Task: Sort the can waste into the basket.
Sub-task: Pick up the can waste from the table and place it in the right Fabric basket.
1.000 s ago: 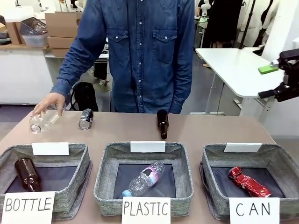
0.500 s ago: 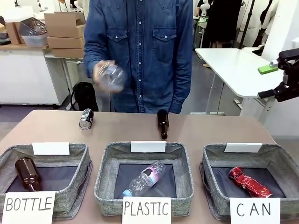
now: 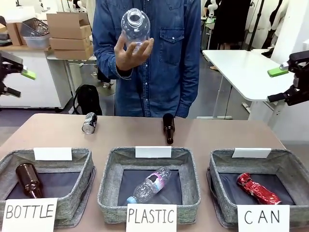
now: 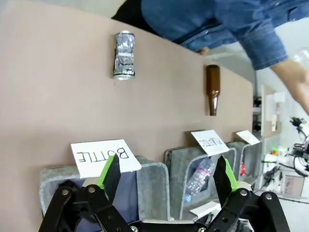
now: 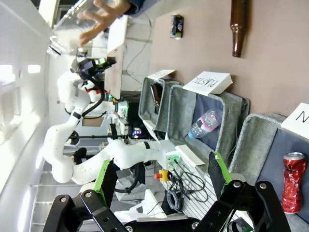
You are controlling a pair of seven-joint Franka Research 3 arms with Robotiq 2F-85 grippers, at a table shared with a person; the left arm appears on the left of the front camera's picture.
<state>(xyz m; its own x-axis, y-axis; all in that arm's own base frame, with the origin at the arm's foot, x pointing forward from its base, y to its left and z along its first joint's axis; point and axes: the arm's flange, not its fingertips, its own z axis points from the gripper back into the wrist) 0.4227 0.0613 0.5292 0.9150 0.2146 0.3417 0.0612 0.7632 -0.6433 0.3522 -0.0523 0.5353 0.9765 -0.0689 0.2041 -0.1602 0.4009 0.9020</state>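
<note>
Holding a clear bottle (image 3: 133,23) aloft, seemingly to show it, a person's hand (image 3: 129,54) faces the left end effector (image 4: 166,169) and right end effector (image 5: 161,166), both spread wide and empty. The red can (image 3: 257,188) lies in the CAN basket (image 3: 290,166), and the black-and-silver can (image 3: 89,123) is at eleven o'clock on the table (image 3: 217,135).

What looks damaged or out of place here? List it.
The red can in the CAN basket is crumpled. The black and silver can lies on its side on the table, outside any basket, and a brown bottle lies loose there too.
</note>
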